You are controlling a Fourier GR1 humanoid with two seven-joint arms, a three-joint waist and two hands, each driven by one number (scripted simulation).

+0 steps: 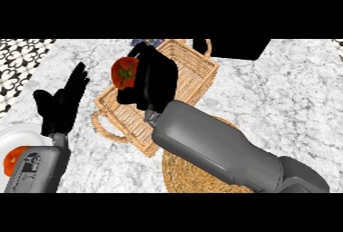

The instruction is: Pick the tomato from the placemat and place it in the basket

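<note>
A red tomato (124, 72) with a green stem hangs over the left part of the woven basket (194, 77), held in my right hand (155, 77), whose fingers curl round it from the right. The basket is rectangular with a loop handle (106, 128) at its near end. The round woven placemat (194, 179) lies near the front, mostly under my right forearm. My left hand (61, 102) stays open at the left, fingers up, away from the basket.
A white plate (17, 138) with a red-orange item (12, 159) sits at the lower left, partly behind my left forearm. A black object (231, 47) stands at the counter's back edge. Patterned tile shows at the far left (17, 63).
</note>
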